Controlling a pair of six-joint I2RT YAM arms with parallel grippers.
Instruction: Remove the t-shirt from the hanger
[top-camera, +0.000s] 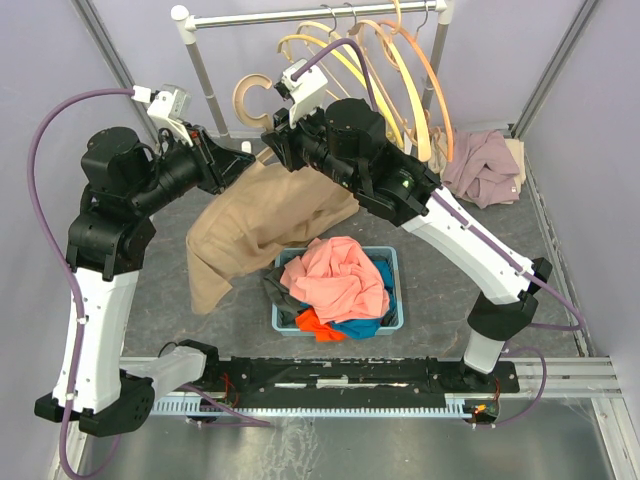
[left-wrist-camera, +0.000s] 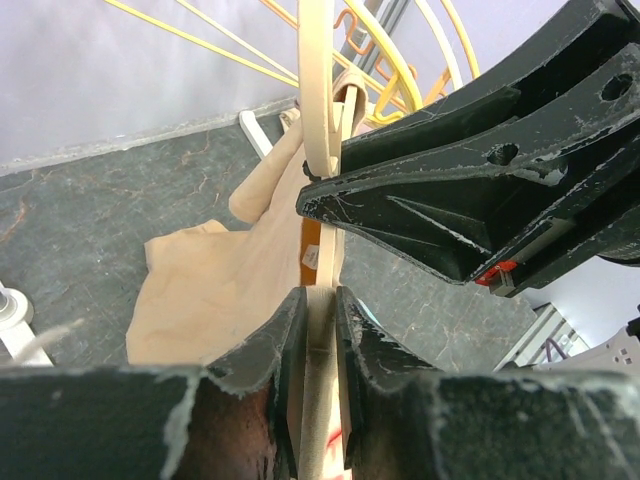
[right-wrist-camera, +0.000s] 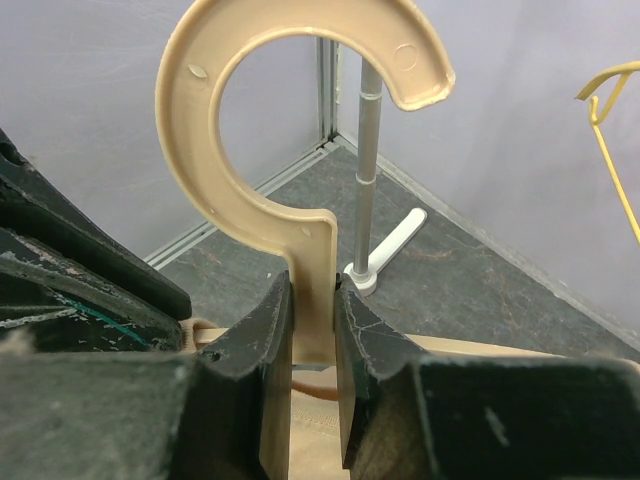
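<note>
Seen from above, a blue basket (top-camera: 391, 262) heaped with coral, blue and orange clothes (top-camera: 335, 278) is sitting on a dark grey table (top-camera: 165, 300). Just behind the basket's back left corner and raised above it, both arms are meeting at a beige hanger (top-camera: 248, 96). Its big round hook is poking up on the far side of the basket.

The left claw (top-camera: 245, 160) is reaching in from the basket's left side. Its wrist camera is showing its two fingers (left-wrist-camera: 265, 360) narrowed to a slit, pinching a flat beige bar of the hanger between them. The right claw (top-camera: 277, 143) is coming from the basket's right side, its arm arching behind the basket. Its own camera is showing the fingers (right-wrist-camera: 255, 350) closed tight on the hanger's neck, just below the hook. The two claws are sitting very close together.

The tan t-shirt (top-camera: 262, 222) is draping from the hanger in loose folds. It is spreading down toward the basket's back left corner and hanging to the left of the basket. Whether its lowest edge is touching the table cannot be told.

Farther behind the basket, a white clothes rail (top-camera: 300, 15) is carrying several yellow and orange hangers (top-camera: 405, 75). To the back right of the basket, a mauve garment (top-camera: 483, 165) is lying crumpled near the wall.
</note>
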